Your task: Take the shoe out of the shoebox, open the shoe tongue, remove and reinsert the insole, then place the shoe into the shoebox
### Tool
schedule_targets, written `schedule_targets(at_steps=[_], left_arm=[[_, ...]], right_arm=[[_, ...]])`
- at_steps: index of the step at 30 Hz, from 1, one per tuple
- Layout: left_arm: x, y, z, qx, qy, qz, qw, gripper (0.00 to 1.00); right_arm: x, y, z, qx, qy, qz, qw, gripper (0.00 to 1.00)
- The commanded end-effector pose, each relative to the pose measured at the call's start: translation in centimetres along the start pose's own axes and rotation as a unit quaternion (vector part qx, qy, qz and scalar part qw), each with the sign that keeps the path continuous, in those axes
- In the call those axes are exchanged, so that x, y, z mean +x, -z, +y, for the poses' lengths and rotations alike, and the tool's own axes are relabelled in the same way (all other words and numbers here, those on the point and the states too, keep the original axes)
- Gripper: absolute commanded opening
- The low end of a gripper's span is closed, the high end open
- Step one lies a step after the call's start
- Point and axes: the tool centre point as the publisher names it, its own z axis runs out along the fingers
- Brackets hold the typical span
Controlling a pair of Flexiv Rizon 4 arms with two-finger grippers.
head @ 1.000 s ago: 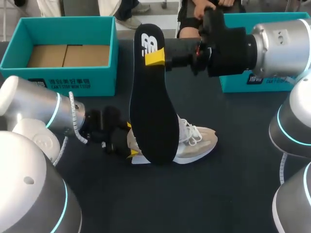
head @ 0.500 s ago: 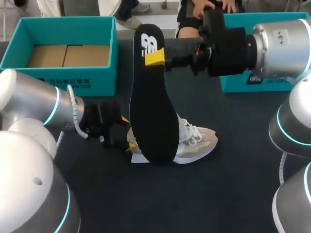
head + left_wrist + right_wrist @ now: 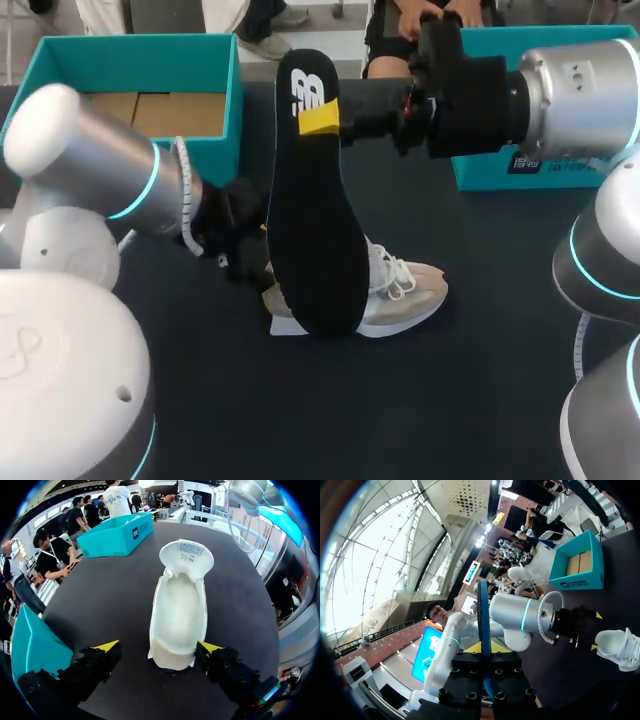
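A long black insole (image 3: 315,210) hangs upright over the table, with my right gripper (image 3: 322,118) shut on it near its upper end. In the right wrist view the insole (image 3: 483,625) shows edge-on between the shut fingers of that gripper (image 3: 484,649). The pale shoe (image 3: 405,290) lies on the dark table behind the insole's lower end. My left gripper (image 3: 262,280) is at the shoe's heel. In the left wrist view the heel of the shoe (image 3: 180,605) lies between the wide-open fingers of my left gripper (image 3: 159,647), and its mouth gapes open.
The open teal shoebox (image 3: 215,150) stands at the back left, its cardboard floor showing. A second teal box (image 3: 490,170) stands at the back right, under my right arm. The dark table (image 3: 420,400) stretches in front of the shoe.
My left arm has swung up and toward the back, and its gripper has risen slightly. The right arm and insole have not moved.
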Motion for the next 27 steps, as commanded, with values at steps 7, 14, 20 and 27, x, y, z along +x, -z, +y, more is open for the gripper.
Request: schedule_targets(at_steps=[7,14,20,27], left_arm=[[0.4,0.8,-1.4,-0.132,-0.042,-0.084,0.987,1.00],[0.4,0.8,-1.4,-0.132,-0.042,-0.084,0.987,1.00],[0.2,1.1,-2.0,-0.154,-0.026,-0.064,0.986,1.00],[-0.1,1.5,-2.7,-0.189,-0.002,-0.029,0.982,1.00]], right_arm=[[0.0,-0.3,0.0,0.000,0.000,-0.001,1.000,0.00],[0.0,-0.3,0.0,0.000,0.000,-0.001,1.000,0.00],[0.0,-0.3,0.0,0.000,0.000,-0.001,1.000,0.00],[0.0,-0.3,0.0,0.000,0.000,-0.001,1.000,0.00]])
